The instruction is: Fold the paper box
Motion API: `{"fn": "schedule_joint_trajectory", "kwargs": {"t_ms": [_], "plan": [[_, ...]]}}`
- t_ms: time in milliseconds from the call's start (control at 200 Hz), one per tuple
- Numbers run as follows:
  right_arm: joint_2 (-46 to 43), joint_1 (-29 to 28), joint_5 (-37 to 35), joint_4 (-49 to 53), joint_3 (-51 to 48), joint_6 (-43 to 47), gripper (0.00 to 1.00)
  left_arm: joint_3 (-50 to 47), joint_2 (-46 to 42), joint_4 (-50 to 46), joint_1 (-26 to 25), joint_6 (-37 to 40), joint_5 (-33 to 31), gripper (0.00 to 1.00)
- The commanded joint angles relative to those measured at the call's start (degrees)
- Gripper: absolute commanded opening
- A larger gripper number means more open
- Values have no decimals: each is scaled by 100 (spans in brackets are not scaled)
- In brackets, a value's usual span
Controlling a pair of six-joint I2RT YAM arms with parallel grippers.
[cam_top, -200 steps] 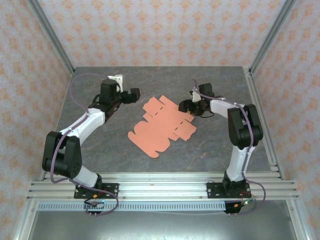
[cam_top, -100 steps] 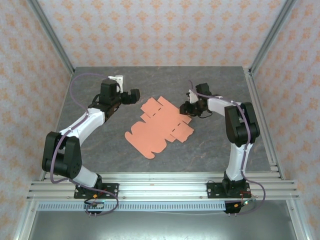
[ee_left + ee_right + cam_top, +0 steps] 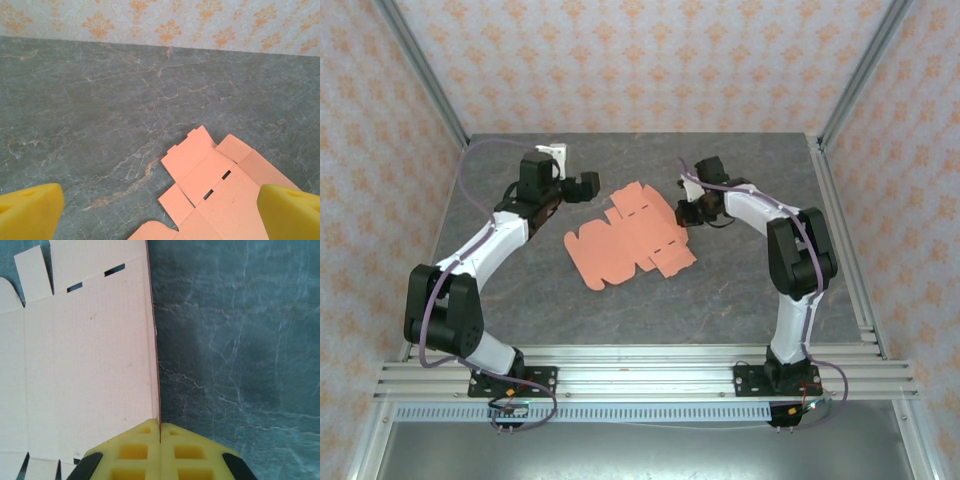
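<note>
Pinching the right gripper (image 3: 160, 434) closed on a straight outer edge of the paper box (image 3: 628, 238), with that edge running directly into the seam between the yellow fingers (image 3: 132, 452). Holding the left gripper (image 3: 584, 187) spread wide, hovering near the sheet's far-left flaps and apparently not touching them. Lying flat and unfolded near the middle of the grey marbled table (image 3: 750, 290), between the two arms, with rounded tabs pointing toward the near left. Judging the salmon cardboard as very light and thin: bending readily along its scored creases, skidding easily on the smooth tabletop, buckling or tearing if squeezed at a narrow flap (image 3: 32, 267) or beside the slots. Probably taking hold best at the straight rim of a wide panel, as here, while pressing down an opposite panel with the free gripper to stop sliding. Finding little in the way beyond the arms themselves reaching over the sheet, with patterned walls (image 3: 640, 60) and the aluminium rail (image 3: 640, 360) standing well apart from the work.
</note>
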State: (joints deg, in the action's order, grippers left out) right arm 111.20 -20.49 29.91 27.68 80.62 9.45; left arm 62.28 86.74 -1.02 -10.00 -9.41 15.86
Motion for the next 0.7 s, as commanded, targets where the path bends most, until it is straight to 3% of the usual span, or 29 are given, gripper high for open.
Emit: {"fn": "schedule_joint_trajectory", "kwargs": {"t_ms": [0, 80, 185, 290, 360, 490, 576, 696], "plan": [[-378, -308, -1174, 712, 433, 774, 0, 323, 25, -222, 107, 235, 17, 100], [-487, -466, -1536, 958, 679, 1089, 0, 508, 154, -318, 198, 408, 330, 100], [-724, -612, -1742, 1159, 914, 1461, 0, 854, 312, -585, 247, 1107, 1183, 100], [-979, -686, -1605, 1345, 1090, 1814, 0, 1186, 449, -835, 267, 1941, 2033, 99], [-1105, -703, -1452, 1466, 1195, 1992, 0, 1435, 542, -1049, 287, 2549, 2634, 93], [-1299, -706, -1096, 1591, 1265, 2285, 0, 2239, 878, -2210, 254, 4016, 3821, 91], [-1389, -711, -955, 1535, 1222, 2387, 0, 2781, 1102, -3120, 135, 5065, 4039, 91], [-1443, -722, -736, 1558, 1277, 2532, 0, 3062, 1261, -3285, 14, 5745, 4048, 90]]}}
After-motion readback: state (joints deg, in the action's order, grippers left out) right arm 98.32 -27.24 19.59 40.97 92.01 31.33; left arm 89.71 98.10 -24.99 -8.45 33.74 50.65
